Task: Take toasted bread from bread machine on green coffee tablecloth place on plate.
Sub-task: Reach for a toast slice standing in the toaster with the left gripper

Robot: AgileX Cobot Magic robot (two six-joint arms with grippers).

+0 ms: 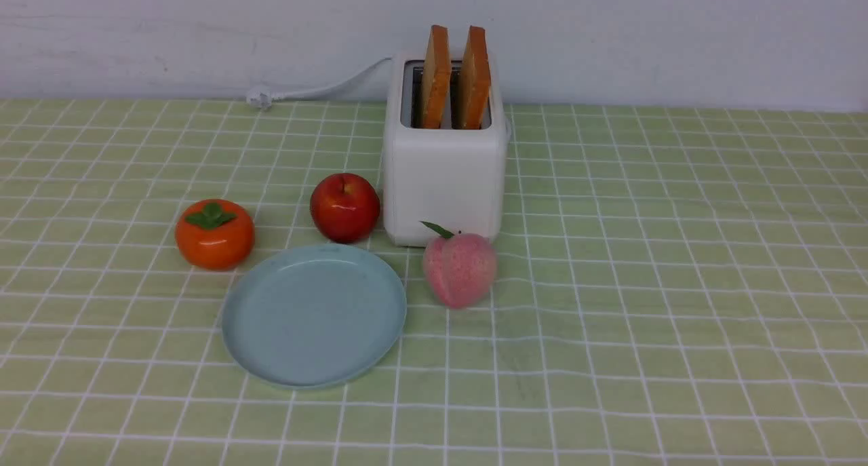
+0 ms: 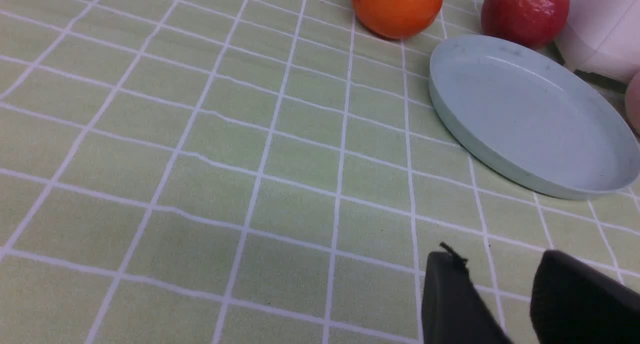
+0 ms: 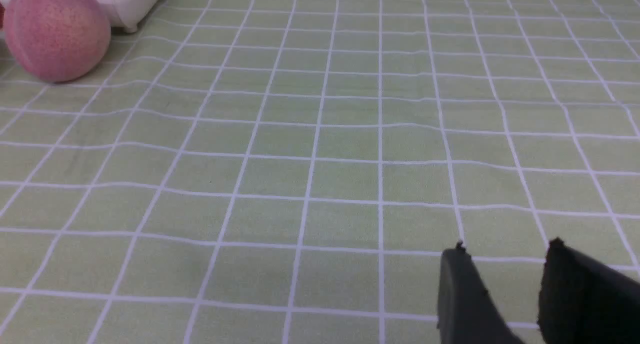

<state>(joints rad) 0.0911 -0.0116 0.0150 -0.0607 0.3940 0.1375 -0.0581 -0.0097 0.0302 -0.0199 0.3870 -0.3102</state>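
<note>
Two slices of toasted bread, left [image 1: 435, 76] and right [image 1: 475, 76], stand upright in the slots of the white bread machine [image 1: 444, 181] at the back middle of the green coffee tablecloth [image 1: 644, 262]. The pale blue plate [image 1: 314, 315] lies empty in front of it, to the left, and also shows in the left wrist view [image 2: 525, 113]. Neither arm shows in the front view. My left gripper [image 2: 500, 264] is open and empty over bare cloth, short of the plate. My right gripper [image 3: 505, 259] is open and empty over bare cloth, far from the toaster corner [image 3: 130, 3].
A red apple [image 1: 344, 207] sits by the toaster's left front corner, an orange persimmon [image 1: 214, 234] further left, and a pink peach [image 1: 460, 269] in front of the toaster. The white cord and plug [image 1: 261, 98] lie at the back left by the wall.
</note>
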